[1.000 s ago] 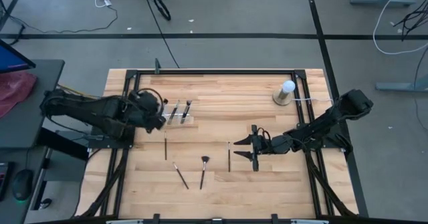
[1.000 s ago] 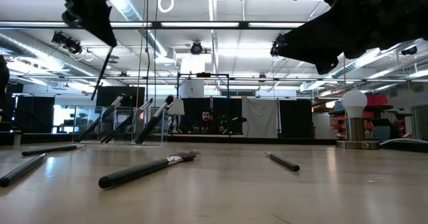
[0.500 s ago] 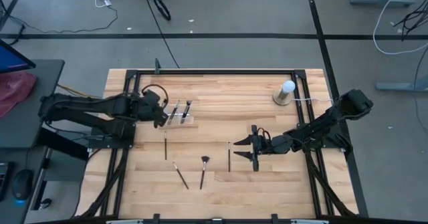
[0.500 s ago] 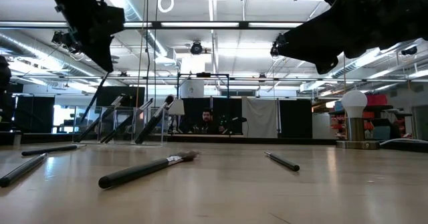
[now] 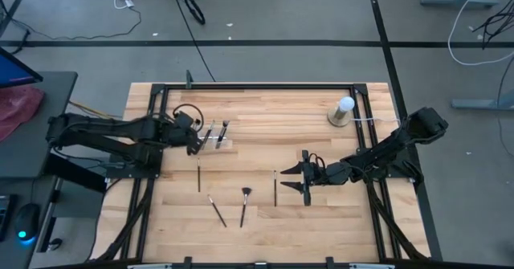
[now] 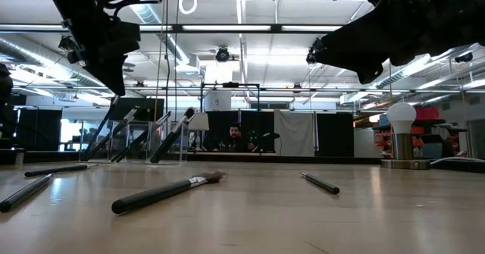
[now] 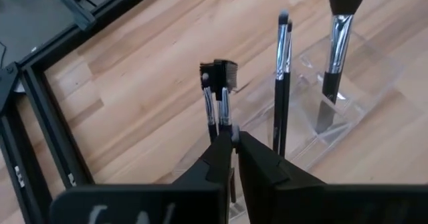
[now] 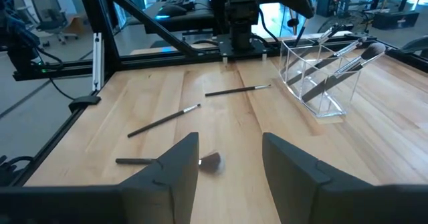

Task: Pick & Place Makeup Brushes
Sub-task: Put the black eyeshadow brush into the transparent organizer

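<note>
- Leftward at nine o'clock, the left gripper (image 7: pixel 232 138) has advanced over the clear holder (image 7: pixel 348 70), pinching a small brush (image 7: pixel 219 90).
- Delivery looks imminent; the right gripper (image 5: pixel 303 177) waits partly open at four o'clock.

Left end effector (image 7: pixel 233 144) pinched closed — right end effector (image 5: pixel 294 177) spread, hovering

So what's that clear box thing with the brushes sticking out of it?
The clear holder looks like transparent plastic, open-topped, with inner dividers. It sits on the wooden table toward the left arm's side. Several makeup brushes lean in it, bristles up. The left gripper, shut on a brush, hangs right by it.
</note>
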